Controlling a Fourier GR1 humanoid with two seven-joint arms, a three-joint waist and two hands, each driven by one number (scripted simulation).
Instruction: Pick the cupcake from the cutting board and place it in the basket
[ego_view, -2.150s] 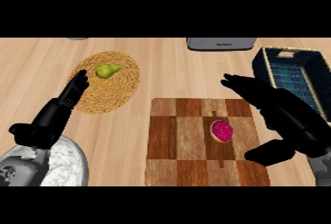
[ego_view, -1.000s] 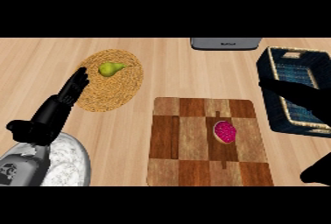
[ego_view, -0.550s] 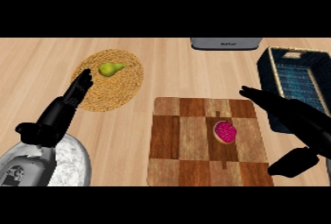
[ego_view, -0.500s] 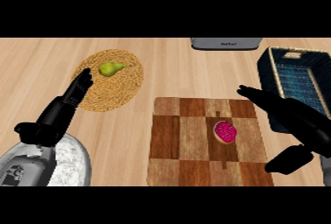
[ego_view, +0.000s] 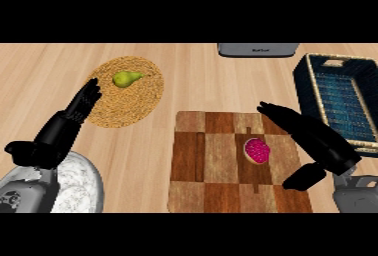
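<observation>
Cupcake (ego_view: 256, 150) w/ pink top sits on the checkered cutting board (ego_view: 207, 165), right-of-centre, approx. mid-depth. Right hand (ego_view: 325, 147) hangs over the board's right edge, just beside the cupcake on its right, apart from it, no contact visible. Its fingers (ego_view: 275, 112) are straight and together, pointing up-left past the cupcake's far side, while the thumb (ego_view: 301, 177) is splayed out toward the near side, so the cupcake lies in the open gap btwn fingers and thumb, nothing pinched. Basket (ego_view: 304, 82), dark blue w/ woven rim, stands at the counter's right, beyond the right hand, near the board's far-right corner. Left hand (ego_view: 74, 112) rests open at the view's left, fingers up, at the edge of a round woven plate (ego_view: 133, 105) w/ a green pear (ego_view: 127, 78) on it.
</observation>
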